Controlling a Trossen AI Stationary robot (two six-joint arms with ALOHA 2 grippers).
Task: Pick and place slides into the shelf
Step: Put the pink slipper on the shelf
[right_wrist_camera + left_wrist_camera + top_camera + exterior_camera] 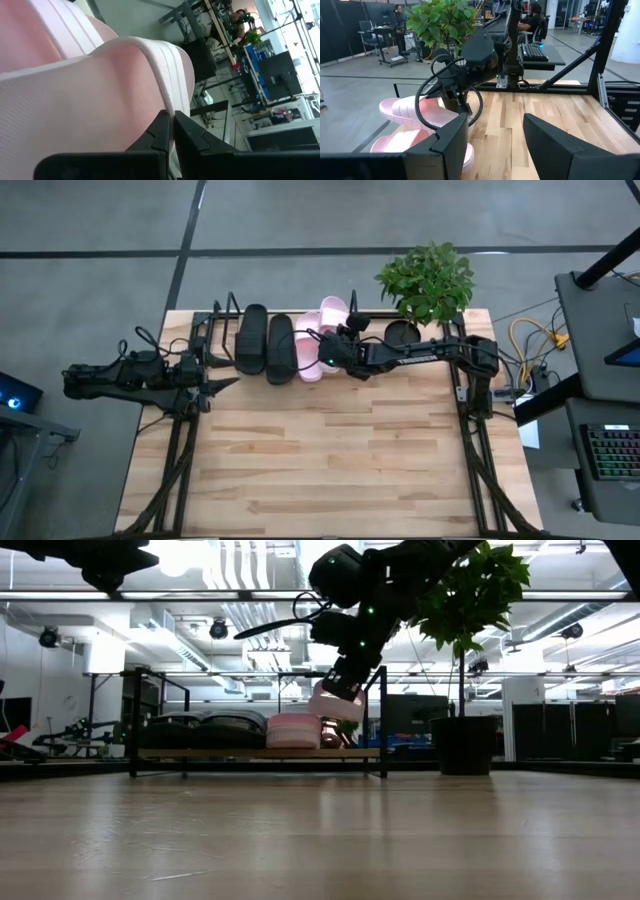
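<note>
The shelf (205,330) stands at the table's far edge, and its board (260,753) carries two black slides (265,343) side by side and one pink slide (308,352) to their right. My right gripper (335,352) hovers over the shelf's right part, shut on the second pink slide (335,705), which hangs tilted above the board. In the left wrist view that held slide (410,112) shows above the resting one (405,142). My left gripper (495,135) is open and waits near the table's left edge, beside the shelf's left end (222,385). My right gripper pinches the pink slide between its two fingers (160,132) at a thin pale edge (167,85). The fingers come from the table's right, slanting down. The slide is lifted clear of the shelf board and tilts, with its lower end (325,720) close over the shelf's right part.
A potted plant (425,280) stands at the table's far right corner, its dark pot (463,745) just right of the shelf. Bare wooden tabletop (330,460) stretches from the shelf to the near edge. Black arm frames run along both sides of the table.
</note>
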